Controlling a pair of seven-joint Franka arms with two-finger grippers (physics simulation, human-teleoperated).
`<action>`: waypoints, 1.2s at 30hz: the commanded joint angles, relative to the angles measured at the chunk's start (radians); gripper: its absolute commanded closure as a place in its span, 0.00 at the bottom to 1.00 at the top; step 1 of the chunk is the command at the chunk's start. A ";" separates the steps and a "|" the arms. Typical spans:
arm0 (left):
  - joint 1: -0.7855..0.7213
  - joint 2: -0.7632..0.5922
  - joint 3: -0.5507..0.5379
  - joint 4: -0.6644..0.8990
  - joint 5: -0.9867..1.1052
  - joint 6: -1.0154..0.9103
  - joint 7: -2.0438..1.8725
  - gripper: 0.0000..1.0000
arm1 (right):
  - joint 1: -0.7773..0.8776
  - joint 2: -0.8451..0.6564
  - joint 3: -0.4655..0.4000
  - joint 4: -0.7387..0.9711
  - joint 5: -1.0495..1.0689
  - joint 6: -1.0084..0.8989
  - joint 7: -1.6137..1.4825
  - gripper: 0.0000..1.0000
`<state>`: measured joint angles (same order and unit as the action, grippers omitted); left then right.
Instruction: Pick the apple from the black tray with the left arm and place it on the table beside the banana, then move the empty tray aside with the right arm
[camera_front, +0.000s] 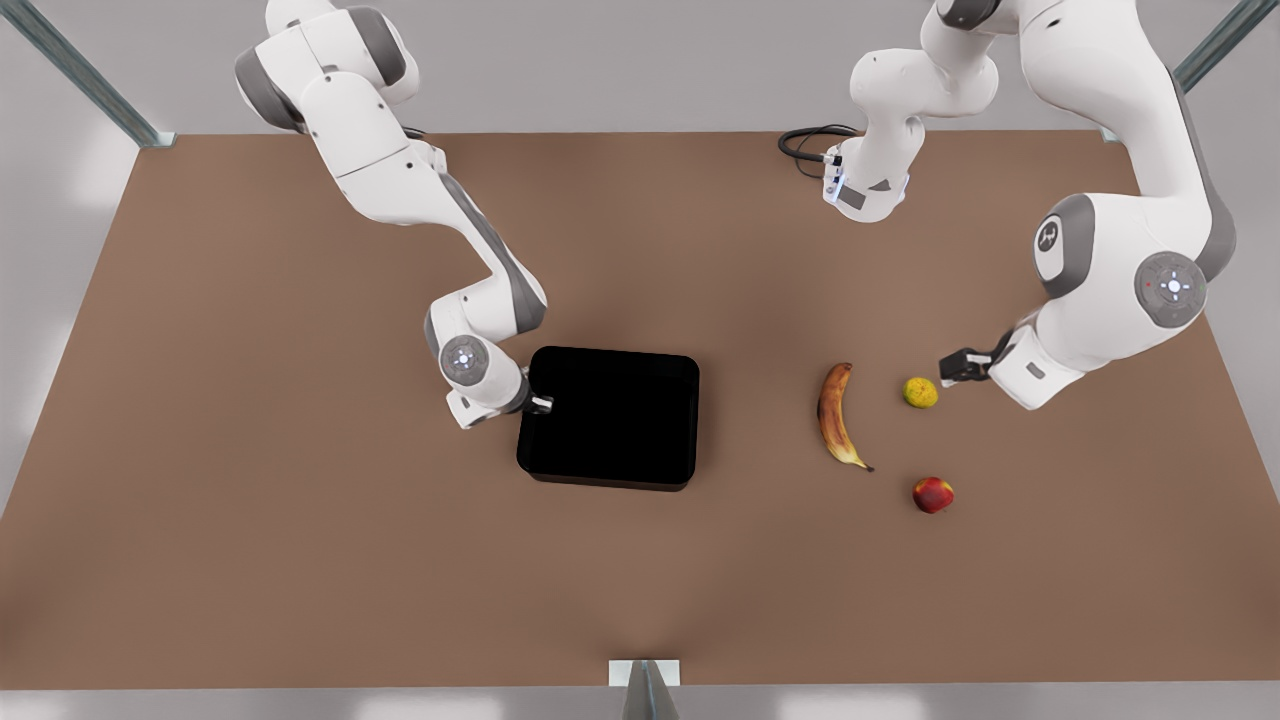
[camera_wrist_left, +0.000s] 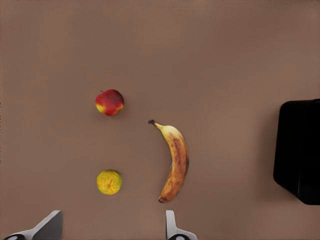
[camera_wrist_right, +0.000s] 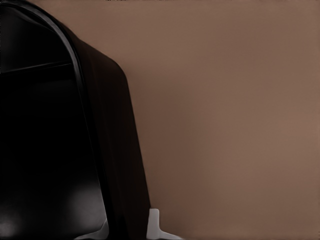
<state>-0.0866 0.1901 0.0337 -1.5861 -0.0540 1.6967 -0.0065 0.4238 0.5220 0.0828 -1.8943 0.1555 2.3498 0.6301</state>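
Note:
The red apple (camera_front: 932, 494) (camera_wrist_left: 109, 102) lies on the brown table (camera_front: 300, 500), a short way from the dark-tipped end of the mottled banana (camera_front: 836, 415) (camera_wrist_left: 174, 162). My left gripper (camera_front: 955, 368) (camera_wrist_left: 111, 227) hovers open and empty on the front view's right, just beside the yellow-green fruit. The glossy black tray (camera_front: 610, 415) (camera_wrist_left: 300, 150) (camera_wrist_right: 115, 150) sits near the table's middle with nothing in it. At the tray's edge toward the front view's left, my right gripper (camera_front: 540, 403) (camera_wrist_right: 125, 229) is shut on the tray's wall, one finger inside and one outside.
A small lumpy yellow-green fruit (camera_front: 921, 392) (camera_wrist_left: 109, 182) rests between the banana and the left gripper. A black cable (camera_front: 808, 145) lies by the far table edge. Bare tabletop stretches across the front view's left and along the near edge.

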 joint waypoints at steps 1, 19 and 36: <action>0.002 -0.001 0.002 -0.002 0.006 0.081 -0.030 0.00 | -0.002 -0.002 0.000 0.003 0.004 -0.014 -0.052 0.67; 0.008 -0.001 0.006 -0.002 0.008 0.080 -0.029 0.00 | -0.094 -0.131 -0.133 0.236 -0.005 -0.472 -0.507 0.85; 0.007 0.000 0.003 0.014 0.011 0.035 -0.029 0.00 | -0.468 -0.045 -0.248 0.399 0.157 -0.504 -1.650 0.86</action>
<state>-0.0799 0.1909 0.0378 -1.5754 -0.0449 1.7513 -0.0305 -0.0302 0.4750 -0.1639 -1.4984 0.2721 1.8583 -0.2157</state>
